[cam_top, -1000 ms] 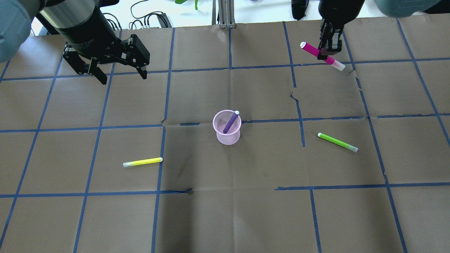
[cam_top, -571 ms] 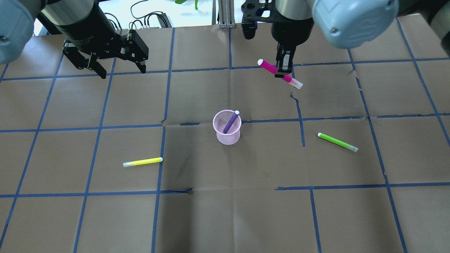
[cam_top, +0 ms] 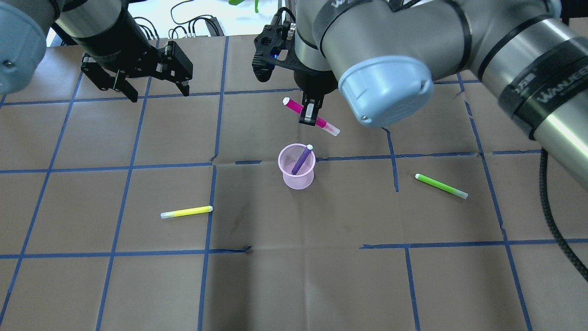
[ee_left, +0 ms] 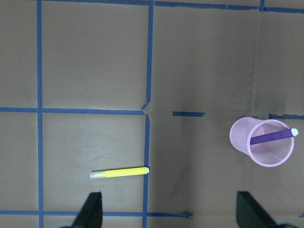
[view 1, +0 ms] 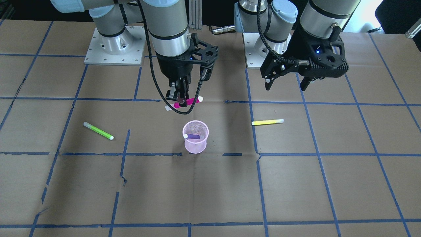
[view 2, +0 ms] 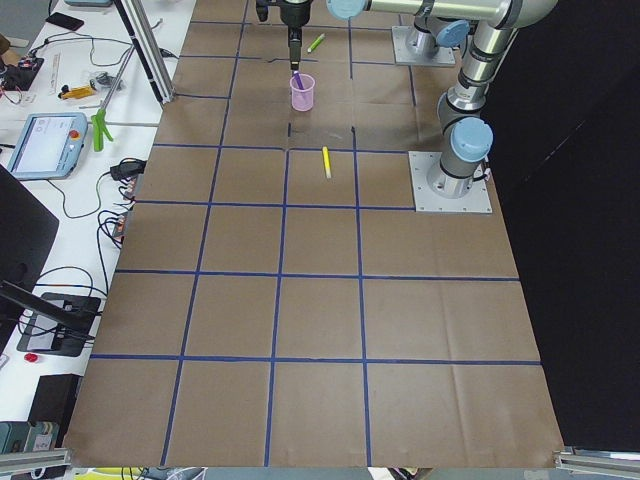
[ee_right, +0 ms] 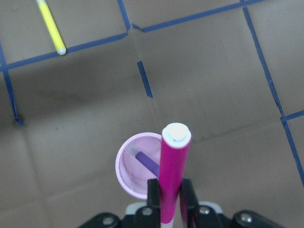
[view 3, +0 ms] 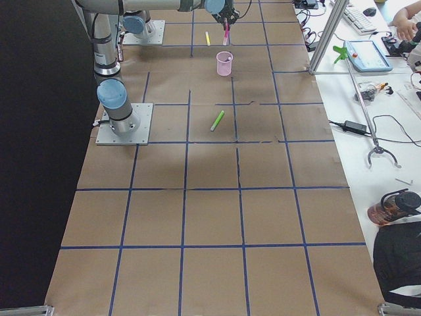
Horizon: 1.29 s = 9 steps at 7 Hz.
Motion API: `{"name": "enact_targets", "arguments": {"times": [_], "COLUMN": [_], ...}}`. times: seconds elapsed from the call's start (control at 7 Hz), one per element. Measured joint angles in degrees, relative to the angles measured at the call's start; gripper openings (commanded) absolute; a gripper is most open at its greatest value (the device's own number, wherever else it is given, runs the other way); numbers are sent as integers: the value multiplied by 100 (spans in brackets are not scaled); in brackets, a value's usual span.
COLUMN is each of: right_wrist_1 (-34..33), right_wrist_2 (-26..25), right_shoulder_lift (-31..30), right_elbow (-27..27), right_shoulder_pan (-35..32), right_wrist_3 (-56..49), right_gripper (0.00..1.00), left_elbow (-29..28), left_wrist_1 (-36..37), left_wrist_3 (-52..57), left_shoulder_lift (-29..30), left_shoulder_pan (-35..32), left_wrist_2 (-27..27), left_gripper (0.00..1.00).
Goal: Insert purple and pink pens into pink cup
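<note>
Overhead exterior: right fingers (cam_top: 310, 107) pinch pink pen (cam_top: 294, 105) mid-barrel, ends jutting both sides; left fingers (cam_top: 185, 87) spread.

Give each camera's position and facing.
Front-facing: across the table, facing the bases; right gripper holds pink pen.
Overhead: behind the bases, looking down; left gripper open.
Exterior left: table's end, looking along; arms far.
Exterior right: opposite end; likewise.
Left wrist: down; own fingers, yellow pen.
Right wrist: down its fingers onto pink cup.
All show the cup.
</note>
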<state>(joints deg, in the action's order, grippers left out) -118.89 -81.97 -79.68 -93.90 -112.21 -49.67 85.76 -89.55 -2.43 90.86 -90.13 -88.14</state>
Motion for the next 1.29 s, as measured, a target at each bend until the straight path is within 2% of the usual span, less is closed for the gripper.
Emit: {"name": "enact_targets", "arguments": {"times": [0.29, 0.43, 0.71, 0.86, 1.0, 1.14, 1.29], "right_wrist_1": [-1759, -2377, -2980, -3056, -3083, -3097, -3112], "right_wrist_2": [406, 522, 712, 745, 756, 776, 837], "right_shoulder_lift": [31, 45, 56, 61, 74, 93, 104], "right_elbow": [-981, -1382, -1852, -1966, -2037, -2069, -2074], "right_shoulder_pan": [10, 29, 42, 42, 43, 50, 57], "right_wrist_3": [306, 364, 461, 530, 595, 658, 720], "right_gripper": [1, 2, 7, 39, 93, 100, 100], "left_elbow": [3, 3, 1, -6, -19, -32, -49], "left_wrist_1": [-11, -18, -30, -29, -35, -71, -124], "left_wrist_3": [3, 2, 0, -2, -3, -1, 3], "left_shoulder_lift": [-7, -7, 1, 14, 22, 22, 15], "left_shoulder_pan": [-4, -3, 4, 4, 7, 11, 12], "left_wrist_2": [-20, -25, -16, -5, -4, -8, -12], "left_gripper": [98, 98, 98, 99, 99, 99, 99]}}
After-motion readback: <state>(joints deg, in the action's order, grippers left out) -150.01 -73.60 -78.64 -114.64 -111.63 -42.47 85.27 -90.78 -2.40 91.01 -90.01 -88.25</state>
